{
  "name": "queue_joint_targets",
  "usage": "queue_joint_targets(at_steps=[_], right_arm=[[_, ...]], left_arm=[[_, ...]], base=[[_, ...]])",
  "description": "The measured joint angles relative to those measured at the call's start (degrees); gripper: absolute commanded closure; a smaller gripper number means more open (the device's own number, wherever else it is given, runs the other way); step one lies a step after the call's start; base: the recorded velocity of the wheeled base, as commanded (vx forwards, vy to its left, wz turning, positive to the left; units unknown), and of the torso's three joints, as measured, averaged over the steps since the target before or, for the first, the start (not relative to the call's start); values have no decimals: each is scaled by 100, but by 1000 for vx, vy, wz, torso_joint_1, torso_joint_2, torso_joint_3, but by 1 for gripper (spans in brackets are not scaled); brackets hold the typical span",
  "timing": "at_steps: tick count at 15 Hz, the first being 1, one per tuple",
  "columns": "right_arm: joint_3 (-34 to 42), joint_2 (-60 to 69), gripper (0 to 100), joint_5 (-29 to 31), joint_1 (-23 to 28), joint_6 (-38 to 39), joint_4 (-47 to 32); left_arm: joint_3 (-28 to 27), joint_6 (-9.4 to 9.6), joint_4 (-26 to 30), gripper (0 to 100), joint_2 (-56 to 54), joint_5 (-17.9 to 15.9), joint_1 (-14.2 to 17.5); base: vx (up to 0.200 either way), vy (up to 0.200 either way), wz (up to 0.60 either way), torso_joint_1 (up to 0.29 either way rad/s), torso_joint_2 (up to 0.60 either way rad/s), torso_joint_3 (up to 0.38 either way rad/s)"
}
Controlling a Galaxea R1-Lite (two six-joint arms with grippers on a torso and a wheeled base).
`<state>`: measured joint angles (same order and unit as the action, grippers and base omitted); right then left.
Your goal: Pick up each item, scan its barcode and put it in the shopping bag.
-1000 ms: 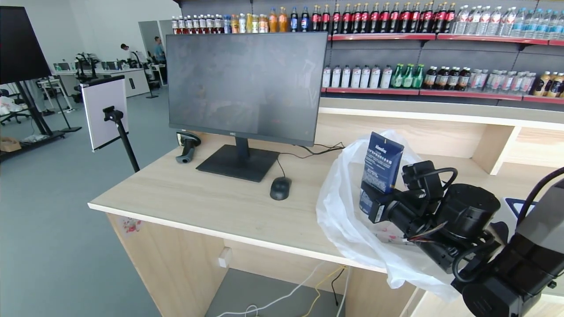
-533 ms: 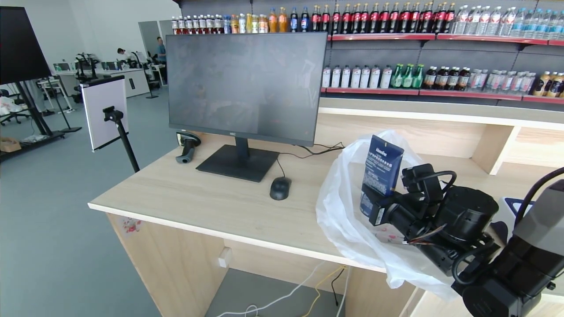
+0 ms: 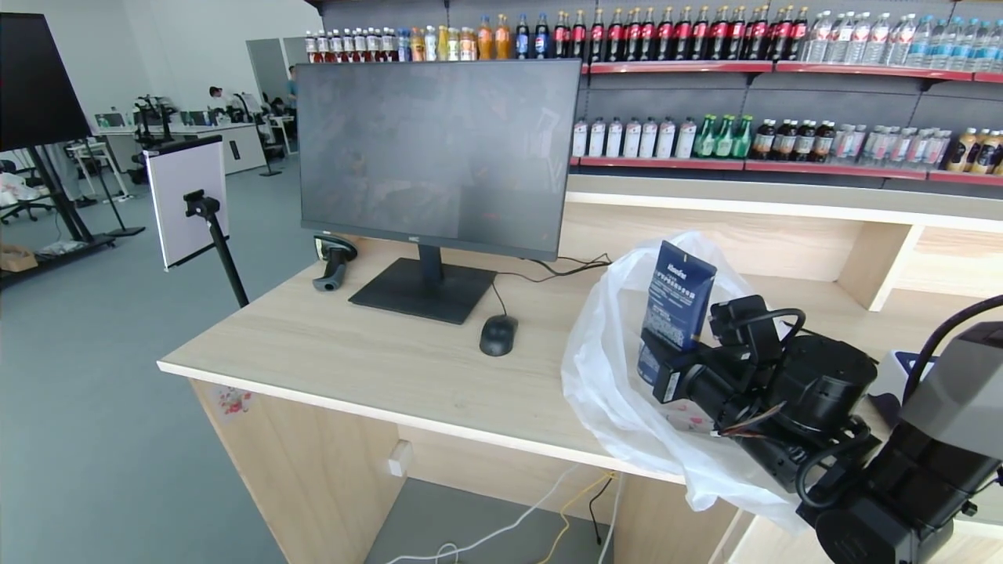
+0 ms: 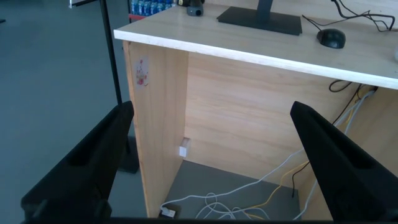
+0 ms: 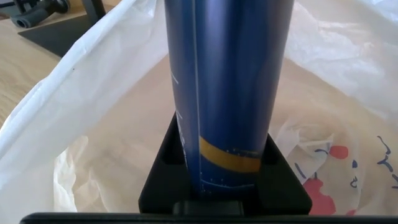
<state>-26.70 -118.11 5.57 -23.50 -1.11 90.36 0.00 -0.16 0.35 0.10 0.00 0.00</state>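
One pouch (image 3: 678,304) — one bag (image 3: 613,380).

Around right gripper (image 3: 657,362) and its blue pouch (image 3: 678,301): shopping bag (image 3: 603,392) mouth wide open.
To its left: mouse (image 3: 498,334), monitor (image 3: 429,157).

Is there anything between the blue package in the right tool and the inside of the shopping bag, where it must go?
Nothing visible does. The right tool holds the blue package upright in the open mouth of the shopping bag, and the bag's white inside lies free beneath it.
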Motion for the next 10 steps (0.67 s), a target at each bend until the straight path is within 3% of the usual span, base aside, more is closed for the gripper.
queue_joint_targets(at_steps=[2, 3, 10], right_arm=[[13, -10, 100, 1, 2, 0, -11], [21, -11, 0, 1, 2, 0, -12], [44, -51, 0, -7, 7, -1, -72]], left_arm=[[0, 2, -2, 0, 0, 0, 0], [0, 0, -2, 0, 0, 0, 0], [0, 2, -2, 0, 0, 0, 0]], base=[[0, 0, 0, 0, 0, 0], [0, 0, 0, 0, 0, 0], [0, 0, 0, 0, 0, 0]])
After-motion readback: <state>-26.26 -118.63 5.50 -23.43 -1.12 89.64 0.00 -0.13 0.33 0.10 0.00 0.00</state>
